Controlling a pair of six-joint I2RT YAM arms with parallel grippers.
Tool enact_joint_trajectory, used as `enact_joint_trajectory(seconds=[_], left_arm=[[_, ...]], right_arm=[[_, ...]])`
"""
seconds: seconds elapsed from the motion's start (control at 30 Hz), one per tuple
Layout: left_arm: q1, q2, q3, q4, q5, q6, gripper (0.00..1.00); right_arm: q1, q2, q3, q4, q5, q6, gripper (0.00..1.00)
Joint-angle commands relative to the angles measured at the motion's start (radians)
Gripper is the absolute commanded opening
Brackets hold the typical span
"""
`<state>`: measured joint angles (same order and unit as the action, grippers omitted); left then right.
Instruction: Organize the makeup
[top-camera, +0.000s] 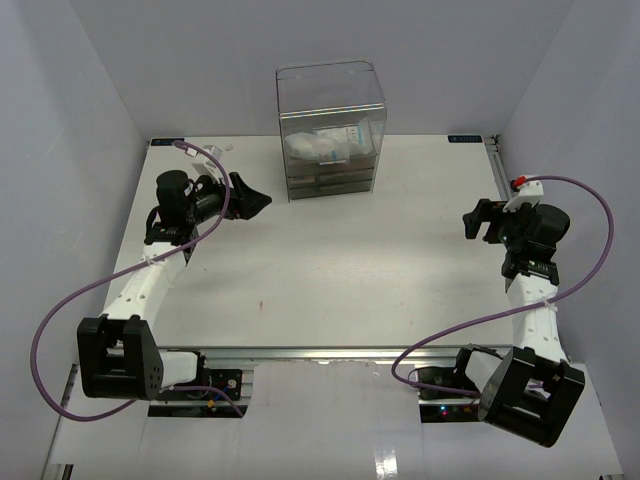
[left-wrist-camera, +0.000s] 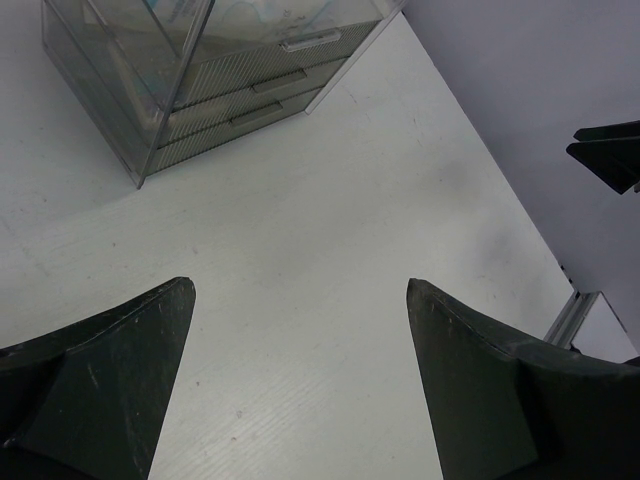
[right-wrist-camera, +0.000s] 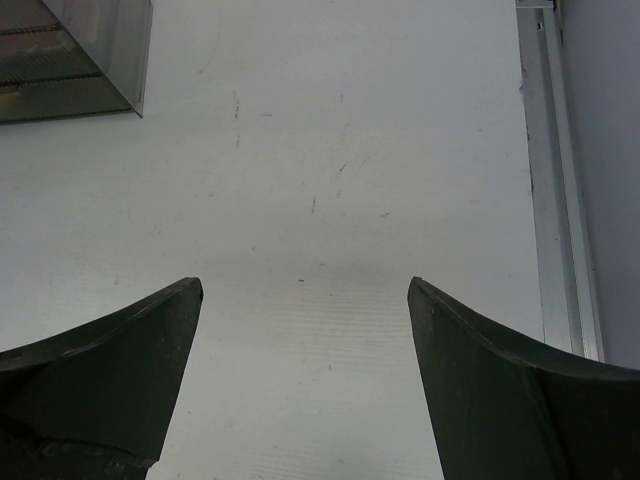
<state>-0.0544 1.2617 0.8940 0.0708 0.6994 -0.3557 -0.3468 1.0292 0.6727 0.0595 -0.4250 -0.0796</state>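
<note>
Your left arm (top-camera: 150, 280) rises from its base and bends in toward the drawer box (top-camera: 330, 120). This puts the left gripper (top-camera: 255, 200) near the box's front left corner, fingers spread wide with nothing between them (the wrist view shows only bare table (left-wrist-camera: 330, 230) in the gap). Your right arm (top-camera: 535, 300) stands well off to the box's right, elbow raised. The right gripper (top-camera: 477, 222) is turned toward the box's side of the table, its fingers likewise apart and empty.

The makeup (top-camera: 325, 147) sits inside the box's upper compartment. White packets with teal print show through the clear wall, but the pieces blur together and you cannot tell one from another. The lower drawers (left-wrist-camera: 265, 85) have ribbed fronts, and their contents cannot be seen. The right wrist view catches only a corner of the box, cut off at the frame's edge.
</note>
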Motion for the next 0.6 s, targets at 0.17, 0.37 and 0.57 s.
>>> enact_joint_trajectory(seconds=[0.17,0.37,0.57], left_arm=[[-0.002,-0.039,-0.006,-0.002,0.008,0.021,0.98],[-0.002,-0.046,-0.006,0.000,0.011,0.020,0.98],[-0.002,-0.045,-0.007,0.001,0.012,0.018,0.98]], right_arm=[[-0.008,-0.020,0.008,0.053,0.018,0.021,0.90],[-0.010,-0.011,0.010,0.054,0.057,0.022,0.90],[-0.012,-0.018,0.003,0.062,0.101,0.007,0.90]])
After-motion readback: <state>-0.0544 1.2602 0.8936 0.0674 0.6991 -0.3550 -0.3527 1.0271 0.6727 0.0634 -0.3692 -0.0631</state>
